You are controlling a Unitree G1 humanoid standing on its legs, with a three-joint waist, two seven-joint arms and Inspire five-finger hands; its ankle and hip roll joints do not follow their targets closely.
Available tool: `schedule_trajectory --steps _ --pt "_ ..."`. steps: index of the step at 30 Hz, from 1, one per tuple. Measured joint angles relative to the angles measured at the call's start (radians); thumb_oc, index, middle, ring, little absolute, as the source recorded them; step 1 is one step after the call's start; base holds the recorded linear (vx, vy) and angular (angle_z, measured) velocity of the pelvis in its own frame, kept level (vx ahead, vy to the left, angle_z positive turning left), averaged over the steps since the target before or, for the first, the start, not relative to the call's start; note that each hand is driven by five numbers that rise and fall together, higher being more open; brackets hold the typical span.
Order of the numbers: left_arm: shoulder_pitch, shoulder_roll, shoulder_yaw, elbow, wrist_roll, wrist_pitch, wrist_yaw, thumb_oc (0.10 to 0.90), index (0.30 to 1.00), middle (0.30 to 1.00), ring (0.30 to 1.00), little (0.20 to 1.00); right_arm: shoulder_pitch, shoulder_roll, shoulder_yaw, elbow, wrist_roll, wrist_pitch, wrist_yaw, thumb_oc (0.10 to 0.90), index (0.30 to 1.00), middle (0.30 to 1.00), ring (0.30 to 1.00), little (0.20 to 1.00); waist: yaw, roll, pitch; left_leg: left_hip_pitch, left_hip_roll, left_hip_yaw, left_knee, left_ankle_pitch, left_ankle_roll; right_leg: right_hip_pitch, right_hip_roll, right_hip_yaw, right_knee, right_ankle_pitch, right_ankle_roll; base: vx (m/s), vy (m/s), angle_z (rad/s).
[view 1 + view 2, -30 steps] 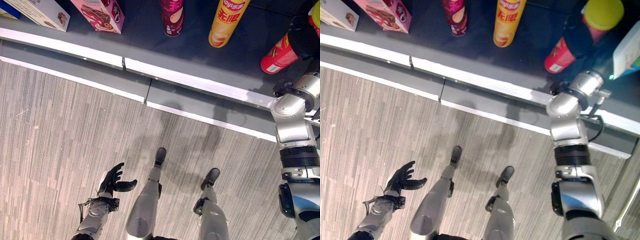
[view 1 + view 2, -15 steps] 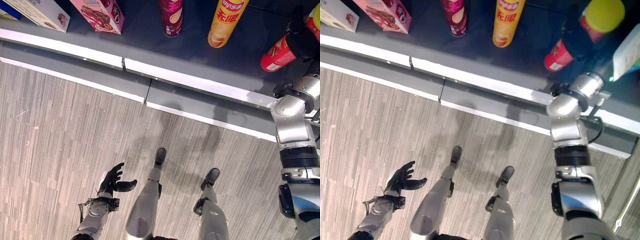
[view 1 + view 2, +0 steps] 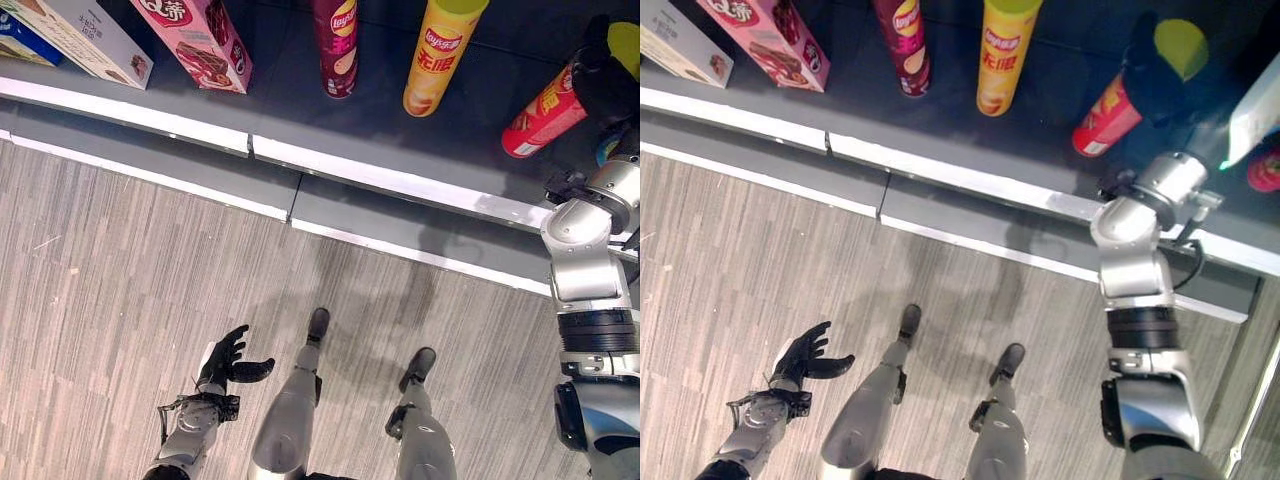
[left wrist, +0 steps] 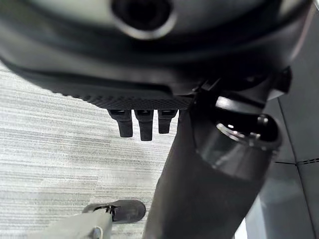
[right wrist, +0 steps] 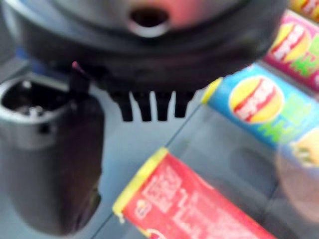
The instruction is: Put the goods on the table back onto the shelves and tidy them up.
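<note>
- The right hand (image 3: pixel 1155 75) is open and moving away from the red can (image 3: pixel 1108 118), which leans tilted on the shelf (image 3: pixel 300 80).
- Just beyond the fingers stands a blue can (image 5: pixel 259 104).
- Further along the shelf stand a yellow can (image 3: pixel 1002 55), a maroon can (image 3: pixel 904 45), a pink box (image 3: pixel 765 40) and a white box (image 3: pixel 80 35).
- Judgement: placing is done; the red can is released.
- The left hand (image 3: pixel 225 358) hangs low over the floor (image 3: pixel 120 280), fingers relaxed, empty.
</note>
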Motion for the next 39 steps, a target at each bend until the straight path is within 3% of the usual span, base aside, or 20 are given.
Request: schedule_trajectory --steps 3,7,13,17,23,33,36,38,39 --pt "-0.002 -0.019 0.013 0.032 0.002 0.002 0.0 0.8 0.9 0.9 0.9 0.9 0.069 0.032 0.0 -0.043 0.0 -0.005 0.02 0.8 0.9 0.9 0.9 0.9 -0.009 -0.004 -0.002 0.015 0.001 0.0 0.0 0.0 0.0 0.017 0.001 -0.001 0.0 0.0 0.0 0.0 0.0 0.0" --pt "-0.002 -0.028 0.017 0.093 0.03 0.021 -0.001 0.8 0.9 0.9 0.9 0.9 0.149 0.079 0.001 -0.099 0.0 -0.007 0.063 0.8 0.9 0.9 0.9 0.9 -0.028 -0.031 -0.02 0.037 0.006 0.003 -0.005 0.0 0.0 0.032 0.004 0.0 0.0 0.0 0.0 0.03 0.023 -0.02" --pt "0.007 -0.044 0.112 0.198 0.08 0.048 0.0 0.8 0.9 0.9 0.9 0.9 0.295 0.143 -0.017 -0.274 -0.008 -0.038 0.142 0.8 0.9 0.9 0.9 0.9 -0.067 -0.128 -0.09 0.095 0.019 0.034 -0.036 -0.002 -0.001 0.057 0.011 0.026 0.0 -0.001 -0.002 0.05 0.03 -0.14" --pt "0.013 -0.052 0.13 0.229 0.091 0.059 -0.001 0.8 0.9 0.9 0.9 0.9 0.386 0.149 -0.029 -0.388 -0.01 -0.071 0.201 0.8 0.9 0.9 0.9 0.9 -0.08 -0.154 -0.142 0.13 0.025 0.057 -0.053 -0.009 -0.002 0.071 0.014 0.05 0.0 -0.002 -0.003 0.05 0.045 -0.15" --pt "0.073 -0.083 0.154 0.294 0.125 0.065 -0.001 0.8 0.9 0.9 0.9 0.9 0.562 0.19 -0.047 -0.465 0.048 -0.145 0.31 0.8 0.9 0.9 0.9 0.9 -0.14 -0.154 -0.277 0.199 0.028 0.116 -0.083 -0.023 0.005 0.09 0.01 0.099 0.0 -0.008 0.0 0.05 0.055 -0.28" --pt "0.097 -0.097 0.163 0.31 0.136 0.065 -0.023 0.8 0.9 0.9 0.9 0.9 0.661 0.235 -0.152 -0.471 0.316 -0.19 0.422 0.8 0.9 0.9 0.9 0.9 -0.223 -0.13 -0.318 0.243 0.035 0.185 -0.083 -0.034 0.007 0.085 0.014 0.168 0.0 -0.004 0.002 0.02 0.084 -0.21" --pt "0.097 -0.102 0.16 0.305 0.136 0.064 -0.029 0.8 0.9 0.9 0.9 0.9 0.675 0.247 -0.196 -0.488 0.362 -0.212 0.425 0.8 0.9 0.9 0.9 0.9 -0.241 -0.131 -0.322 0.256 0.024 0.229 -0.083 -0.042 0.019 0.067 0.008 0.218 0.0 0.009 0.009 -0.08 0.117 -0.55" --pt "0.117 -0.083 0.151 0.262 0.133 0.064 -0.034 0.8 0.9 0.9 0.9 0.9 0.675 0.246 -0.215 -0.501 0.362 -0.217 0.42 0.8 0.9 0.9 0.9 0.9 -0.25 -0.138 -0.32 0.253 0.038 0.338 -0.083 -0.048 0.03 -0.03 0.027 0.262 0.019 0.095 0.026 -0.16 -0.006 -1.48" --pt "0.11 -0.073 0.149 0.256 0.134 0.062 -0.044 0.8 0.9 0.9 0.9 0.9 0.681 0.249 -0.225 -0.496 0.362 -0.217 0.403 0.8 0.9 0.9 0.9 0.9 -0.269 -0.145 -0.316 0.261 0.045 0.394 -0.072 -0.058 0.036 -0.045 0.042 0.239 -0.001 0.151 0.047 -0.1 -0.059 -1.87"
